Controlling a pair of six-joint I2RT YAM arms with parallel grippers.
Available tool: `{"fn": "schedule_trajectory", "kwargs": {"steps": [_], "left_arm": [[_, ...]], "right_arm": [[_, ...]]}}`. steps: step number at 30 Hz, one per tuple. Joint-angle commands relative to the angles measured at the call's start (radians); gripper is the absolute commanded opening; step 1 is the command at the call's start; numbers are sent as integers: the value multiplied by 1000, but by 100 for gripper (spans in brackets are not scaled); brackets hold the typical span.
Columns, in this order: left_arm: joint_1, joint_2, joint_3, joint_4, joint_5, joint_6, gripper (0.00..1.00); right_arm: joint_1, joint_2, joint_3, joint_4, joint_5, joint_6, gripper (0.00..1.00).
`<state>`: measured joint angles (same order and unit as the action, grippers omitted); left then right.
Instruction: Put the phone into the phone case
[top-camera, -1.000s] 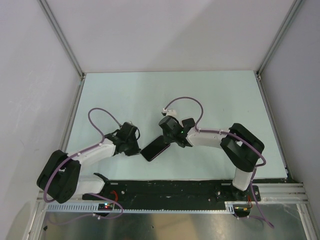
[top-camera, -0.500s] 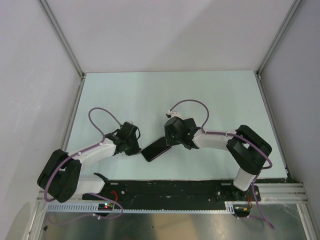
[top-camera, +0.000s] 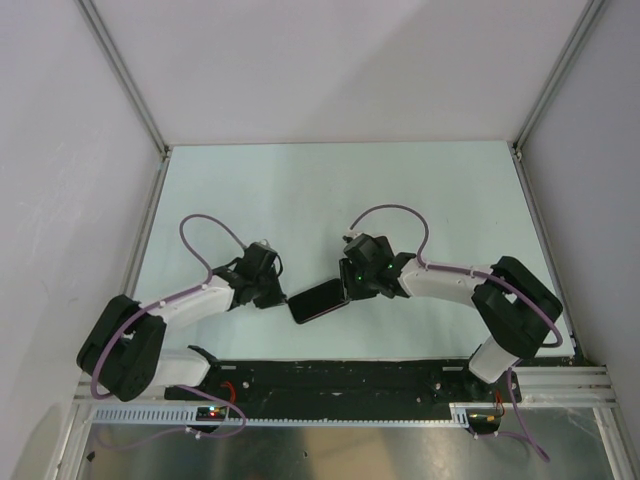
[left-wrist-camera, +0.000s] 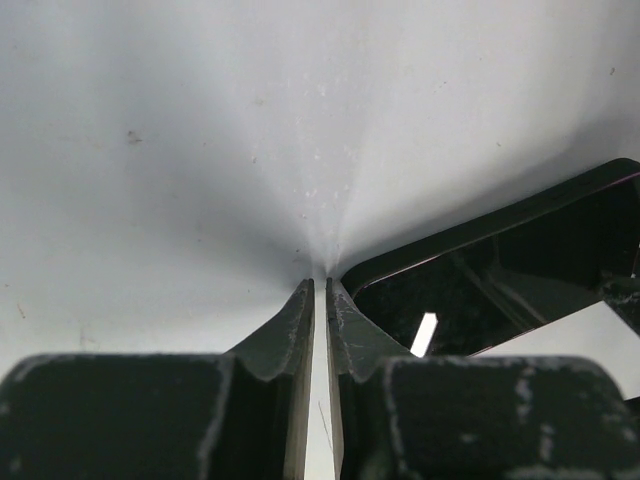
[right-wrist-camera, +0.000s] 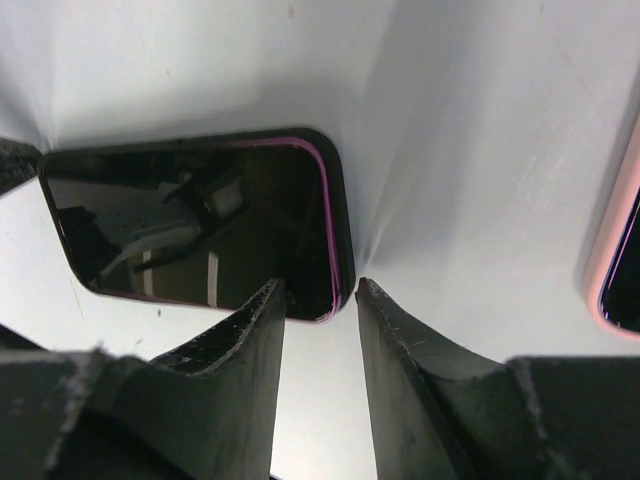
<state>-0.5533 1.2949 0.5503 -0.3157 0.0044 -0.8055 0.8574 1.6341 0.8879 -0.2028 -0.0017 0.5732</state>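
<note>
The black phone (top-camera: 318, 300) lies flat on the pale table between both grippers. Its glossy screen with a purple rim shows in the right wrist view (right-wrist-camera: 190, 230) and the left wrist view (left-wrist-camera: 500, 270). My left gripper (top-camera: 279, 296) is shut, its tips (left-wrist-camera: 321, 275) on the table against the phone's left corner. My right gripper (top-camera: 351, 288) is narrowly open (right-wrist-camera: 320, 285). It straddles the phone's right corner, one finger over the screen and the other beside the edge. A pink-rimmed object (right-wrist-camera: 615, 270), probably the phone case, shows at the right edge. It is hidden under the right arm from above.
The table (top-camera: 330, 190) is walled by white panels at the back and both sides, with metal posts at the corners. A black rail (top-camera: 340, 380) with the arm bases runs along the near edge. Cables loop above both wrists.
My right gripper has moved right and toward the near edge. The phone has turned from a steeper diagonal to a shallower one. The left gripper has stayed at the phone's left end.
</note>
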Motion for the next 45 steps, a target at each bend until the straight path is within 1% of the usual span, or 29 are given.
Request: {"fn": "schedule_trajectory", "kwargs": {"steps": [1, 7, 13, 22, 29, 36, 39, 45], "left_arm": [[-17, 17, 3, 35, 25, -12, 15], [-18, 19, 5, 37, 26, -11, 15], [-18, 19, 3, 35, 23, -11, 15], [-18, 21, 3, 38, 23, -11, 15], [-18, 21, 2, 38, 22, -11, 15], [-18, 20, -3, 37, 20, -12, 14], [-17, 18, -1, 37, 20, -12, 15], [-17, 22, -1, 37, 21, -12, 14]], "right_arm": [[-9, -60, -18, -111, -70, 6, 41], [-12, -67, -18, -112, -77, 11, 40], [-16, -57, -16, -86, -65, 29, 36], [-67, -99, -9, -86, -46, 49, 34], [-77, -61, 0, -62, -102, 61, 32], [-57, -44, 0, -67, -109, 68, 31], [-52, -30, 0, -65, -114, 72, 27], [-44, -1, 0, -51, -120, 82, 23]]}}
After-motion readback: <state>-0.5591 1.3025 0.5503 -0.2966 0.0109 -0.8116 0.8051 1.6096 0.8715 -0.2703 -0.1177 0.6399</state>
